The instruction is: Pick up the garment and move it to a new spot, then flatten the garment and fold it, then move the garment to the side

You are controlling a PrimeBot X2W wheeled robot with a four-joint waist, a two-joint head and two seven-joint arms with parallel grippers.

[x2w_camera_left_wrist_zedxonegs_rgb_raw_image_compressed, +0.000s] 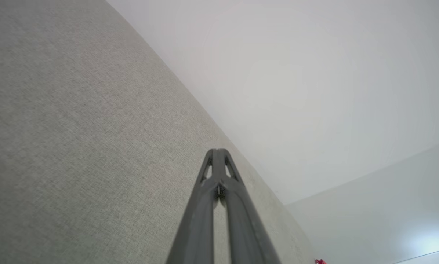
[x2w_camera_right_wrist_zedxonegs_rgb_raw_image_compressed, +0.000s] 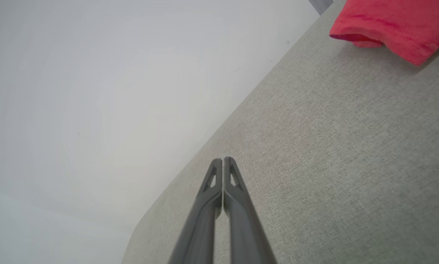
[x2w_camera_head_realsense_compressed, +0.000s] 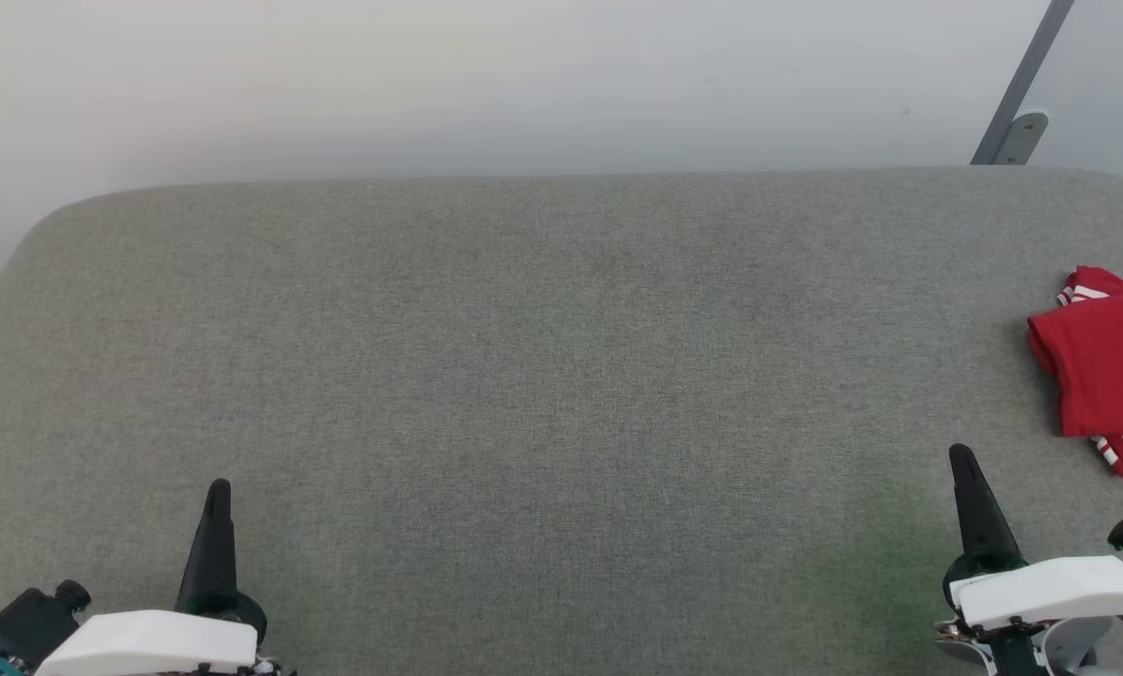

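Observation:
The red garment (x2w_camera_head_realsense_compressed: 1108, 368) lies folded at the table's right edge, with red-white striped trim peeking out at its far and near ends; part of it runs past the head view's border. In the right wrist view the garment (x2w_camera_right_wrist_zedxonegs_rgb_raw_image_compressed: 395, 25) sits at the upper right, well beyond the fingertips. My right gripper (x2w_camera_head_realsense_compressed: 961, 454) (x2w_camera_right_wrist_zedxonegs_rgb_raw_image_compressed: 223, 160) is shut and empty, standing near the front right, a short way left of the garment. My left gripper (x2w_camera_head_realsense_compressed: 218, 488) (x2w_camera_left_wrist_zedxonegs_rgb_raw_image_compressed: 216, 151) is shut and empty at the front left, far from the garment (x2w_camera_left_wrist_zedxonegs_rgb_raw_image_compressed: 319, 261).
The grey fabric-covered table (x2w_camera_head_realsense_compressed: 543, 376) has rounded far corners and a pale wall behind it. A grey slanted bracket (x2w_camera_head_realsense_compressed: 1020, 94) rises beyond the far right corner.

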